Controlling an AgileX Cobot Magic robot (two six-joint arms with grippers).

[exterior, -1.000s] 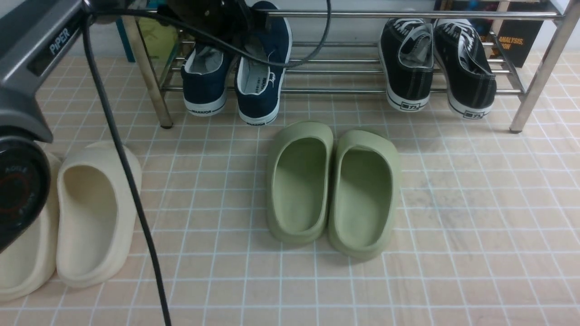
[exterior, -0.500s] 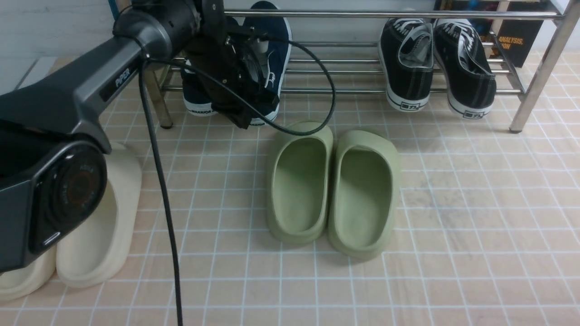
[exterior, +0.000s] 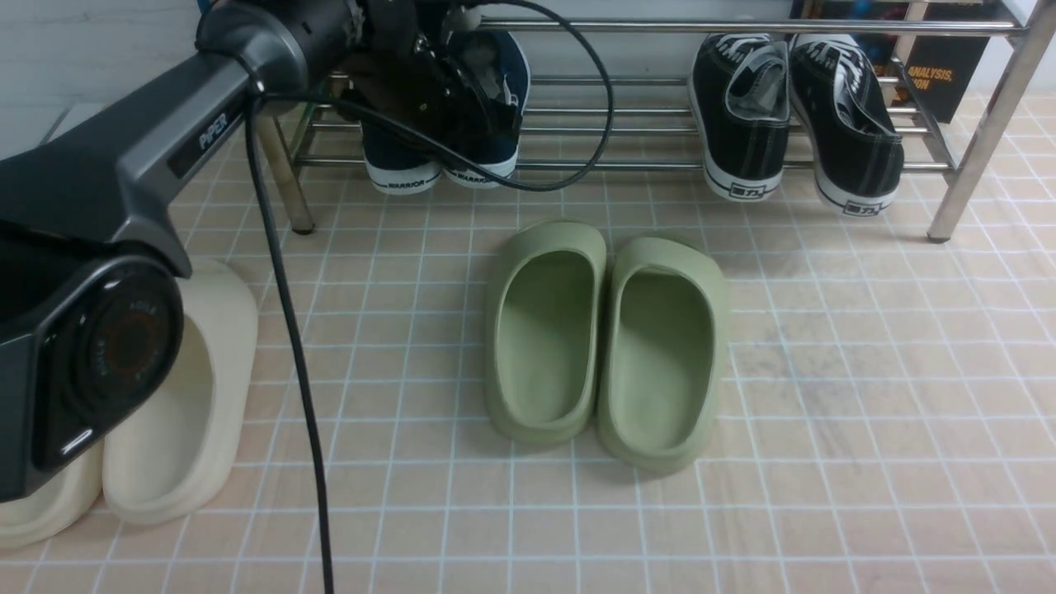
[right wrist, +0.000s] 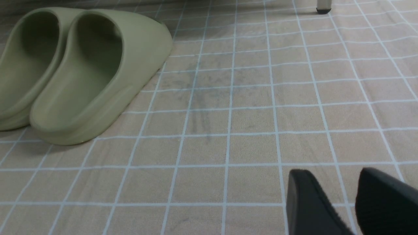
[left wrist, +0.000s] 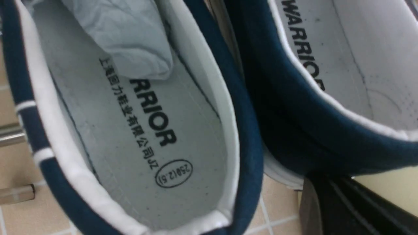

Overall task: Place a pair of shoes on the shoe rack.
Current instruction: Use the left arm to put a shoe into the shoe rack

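The two navy slip-on shoes [exterior: 404,169] sit side by side on the left end of the chrome shoe rack [exterior: 660,165], with their white "WARRIOR" heels at its front bar. My left gripper [exterior: 483,124] hangs over their heels and hides most of both. In the left wrist view the two shoes [left wrist: 147,130] fill the picture. One black finger [left wrist: 326,209] lies against the heel rim of one shoe, and the other finger is right beside it, nearly closed against it. My right gripper [right wrist: 341,186] is open and empty, low over bare floor tiles.
Black lace-up sneakers [exterior: 792,115] sit on the right end of the rack. Green clogs [exterior: 606,338] stand on the floor in front of the rack, and cream clogs [exterior: 165,396] stand at the left. The left arm's cable [exterior: 289,371] hangs down. The rack's legs [exterior: 285,181] stand on the tiles.
My left arm came down over the navy shoes' heels. Both shoes have slid further back on the rack, and their heels are now level with each other at the front bar.
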